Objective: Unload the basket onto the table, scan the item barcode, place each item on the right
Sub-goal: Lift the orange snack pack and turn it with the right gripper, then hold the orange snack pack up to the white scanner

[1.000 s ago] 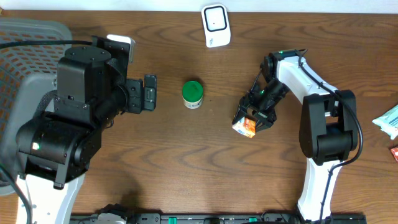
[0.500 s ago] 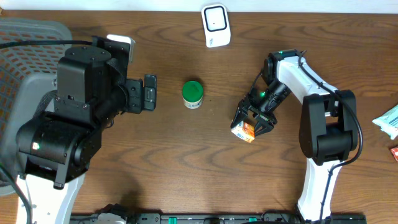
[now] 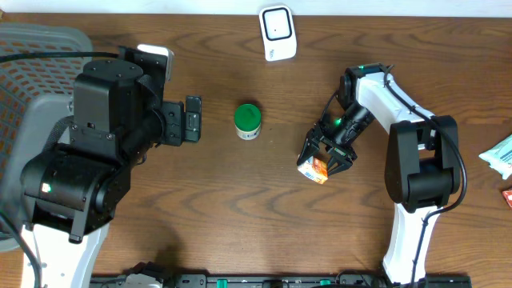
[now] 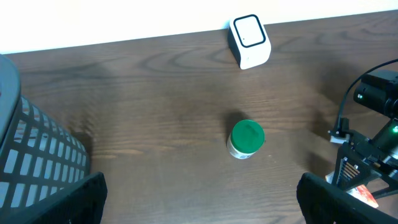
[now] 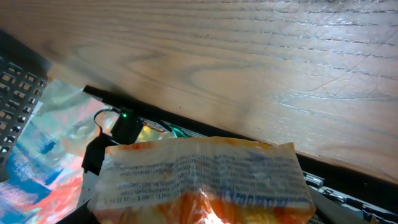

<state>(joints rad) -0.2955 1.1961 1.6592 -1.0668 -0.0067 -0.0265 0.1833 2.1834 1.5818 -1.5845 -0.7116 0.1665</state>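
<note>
The item is an orange and white printed packet (image 3: 314, 167), and my right gripper (image 3: 326, 154) is shut on it right of the table's middle. In the right wrist view the packet (image 5: 199, 177) fills the lower frame, with small print on its white band and no barcode that I can make out. The white scanner (image 3: 277, 32) stands at the table's far edge, well apart from the packet, and also shows in the left wrist view as the scanner (image 4: 250, 40). My left gripper (image 3: 192, 118) is open and holds nothing, with bare wood between its fingers (image 4: 68, 199).
A green-lidded jar (image 3: 248, 121) stands upright between the two grippers; the left wrist view shows this jar (image 4: 247, 138) too. A grey mesh basket (image 3: 32, 56) fills the left edge. A teal packet (image 3: 500, 154) and a red item (image 3: 507, 196) lie at the right edge.
My right gripper has turned slightly with the packet, shifting it a little toward the front left. For the last half second it is still. The left arm has not moved.
</note>
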